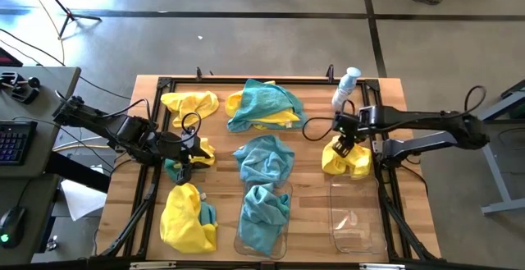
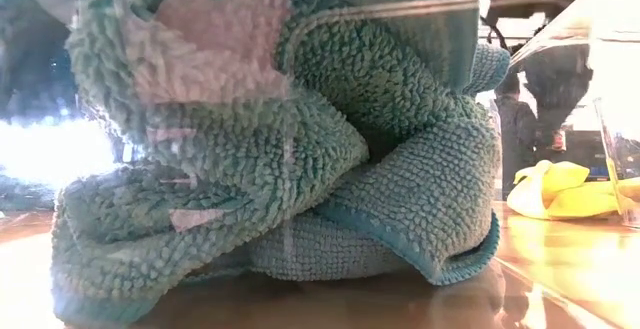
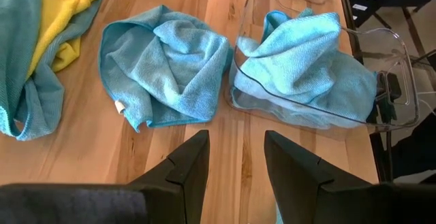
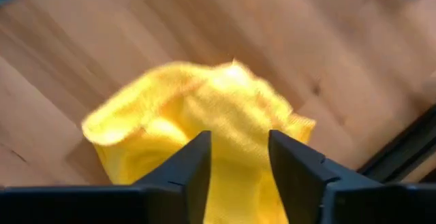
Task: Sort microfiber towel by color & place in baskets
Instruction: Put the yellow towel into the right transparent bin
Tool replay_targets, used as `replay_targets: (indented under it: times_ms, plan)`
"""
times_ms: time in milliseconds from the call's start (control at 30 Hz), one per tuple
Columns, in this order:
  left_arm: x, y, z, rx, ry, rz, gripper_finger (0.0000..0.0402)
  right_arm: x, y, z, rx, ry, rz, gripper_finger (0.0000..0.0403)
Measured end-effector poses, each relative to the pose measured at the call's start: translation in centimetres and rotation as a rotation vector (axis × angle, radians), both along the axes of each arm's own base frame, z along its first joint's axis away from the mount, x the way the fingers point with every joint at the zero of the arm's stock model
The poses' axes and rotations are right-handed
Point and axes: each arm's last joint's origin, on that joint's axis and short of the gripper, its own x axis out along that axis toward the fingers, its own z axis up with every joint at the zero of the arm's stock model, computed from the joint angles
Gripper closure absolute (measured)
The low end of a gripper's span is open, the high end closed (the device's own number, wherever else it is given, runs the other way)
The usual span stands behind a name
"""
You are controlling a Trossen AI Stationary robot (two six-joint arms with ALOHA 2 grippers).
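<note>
On the right side of the counter (image 1: 148, 139), the right tool (image 4: 238, 166) hangs over a bunched yellow towel (image 1: 346, 162), its fingers parted with the cloth showing between them; whether they touch it I cannot tell. Just nearer stands an empty clear basket (image 1: 358, 218). The middle basket (image 1: 264, 221) at the near edge holds a teal towel (image 1: 266, 208), and another teal towel (image 1: 263, 157) lies just beyond it. At the left, the left tool (image 3: 236, 163) hovers with fingers apart, gripping nothing, above a small teal and yellow cloth (image 1: 187, 160). A spray bottle (image 1: 345, 88) stands at the far right.
</note>
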Motion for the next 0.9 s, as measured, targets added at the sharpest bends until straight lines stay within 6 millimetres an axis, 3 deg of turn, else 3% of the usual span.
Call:
replay_targets:
  times_ms: [233,400,733,900]
  plan:
    - [0.0,0.0,0.0,0.0,0.0,0.0,0.0271,-0.7,0.4,-3.6,0.087,0.007,-0.063,0.0188]
    - [0.0,0.0,0.0,0.0,0.0,0.0,0.0271,-1.1,0.4,-5.3,0.095,-0.008,-0.136,0.0172]
    - [0.0,0.0,0.0,0.001,0.0,-0.001,0.0271,-1.1,0.7,-7.9,0.196,0.002,-0.296,0.0197]
    - [0.0,0.0,0.0,0.0,0.0,-0.001,0.0271,-0.3,0.5,-9.2,0.21,0.05,-0.355,0.0256]
